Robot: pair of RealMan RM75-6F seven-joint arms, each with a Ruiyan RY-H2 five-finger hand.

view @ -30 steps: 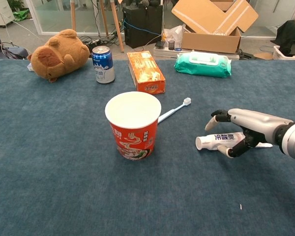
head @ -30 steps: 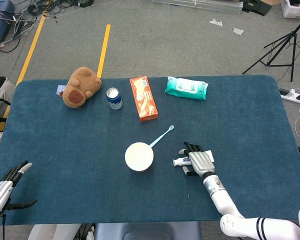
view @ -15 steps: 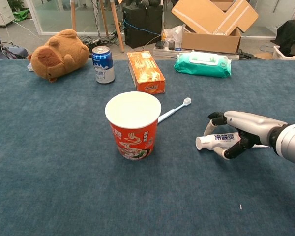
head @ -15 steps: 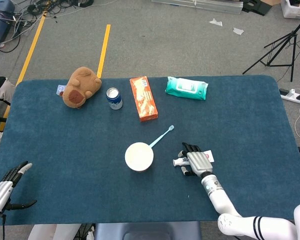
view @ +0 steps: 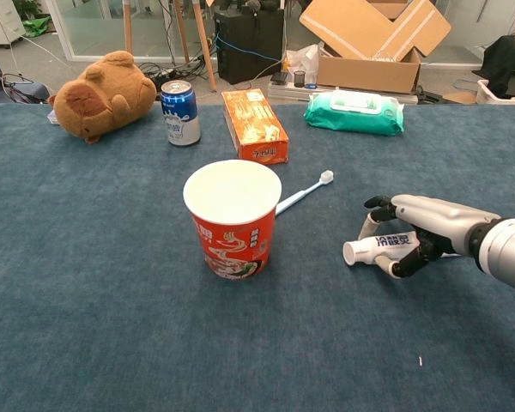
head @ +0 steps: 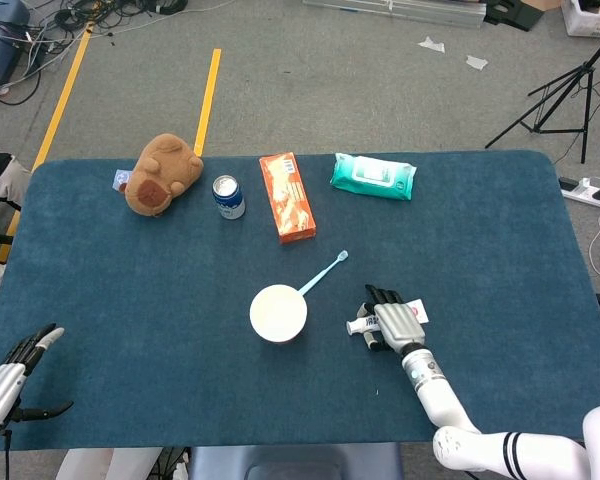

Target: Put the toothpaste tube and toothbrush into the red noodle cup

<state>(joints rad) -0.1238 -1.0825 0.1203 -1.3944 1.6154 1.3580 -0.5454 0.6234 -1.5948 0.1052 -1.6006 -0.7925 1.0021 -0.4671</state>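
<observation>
White toothpaste tube [view: 388,245] under right hand [view: 421,225], fingers curled round

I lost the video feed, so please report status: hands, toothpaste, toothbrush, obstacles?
Right hand curled over toothpaste tube, tube on table. Left hand open, idle at table edge. Toothbrush lies behind red noodle cup. Nothing blocking.

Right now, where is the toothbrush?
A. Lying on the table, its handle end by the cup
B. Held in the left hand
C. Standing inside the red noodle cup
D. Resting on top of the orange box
A: the toothbrush lies flat on the table, its head pointing away from the red noodle cup, and no hand touches it.
</observation>
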